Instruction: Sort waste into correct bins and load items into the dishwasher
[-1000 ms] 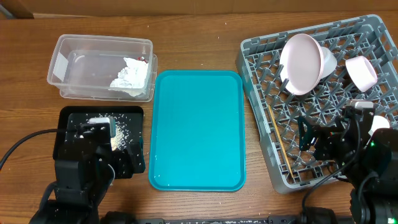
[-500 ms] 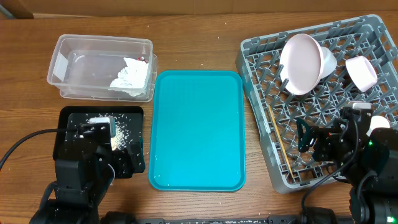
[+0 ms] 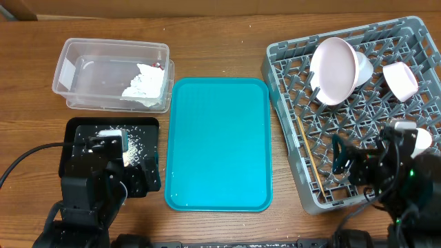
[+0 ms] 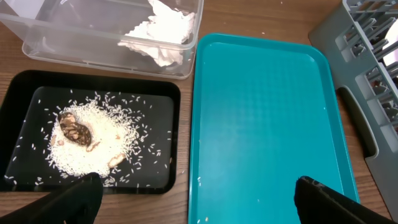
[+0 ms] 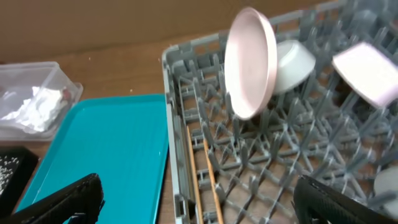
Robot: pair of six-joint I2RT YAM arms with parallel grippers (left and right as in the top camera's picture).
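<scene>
The clear tub (image 3: 83, 86) holds the crumpled napkin (image 3: 145, 84) and a bit of red wrapper (image 3: 158, 66). Rice (image 4: 87, 140) and a brown scrap (image 4: 76, 132) lie in the black tray (image 4: 163, 180). In the grey rack (image 3: 275, 52) the plate (image 3: 333, 69) stands on edge with one bowl (image 3: 363, 67) behind it. A second bowl (image 3: 401, 79) is at the right, the cup (image 3: 420, 140) below it, and the chopsticks (image 3: 311, 158) along the left side. My left gripper (image 4: 199, 202) hangs open over the tray's front edge. My right gripper (image 5: 199, 202) is open above the rack's front left, holding nothing.
The teal serving tray (image 3: 219, 145) lies between the bins and the rack, with a few stray rice grains (image 4: 200, 180) on its front left. A cable (image 3: 27, 162) runs off the left arm (image 3: 89, 189). Bare wooden table (image 3: 227, 48) shows behind.
The right arm has drawn back a little toward the table's front edge. The left arm and all the objects are where they were.
</scene>
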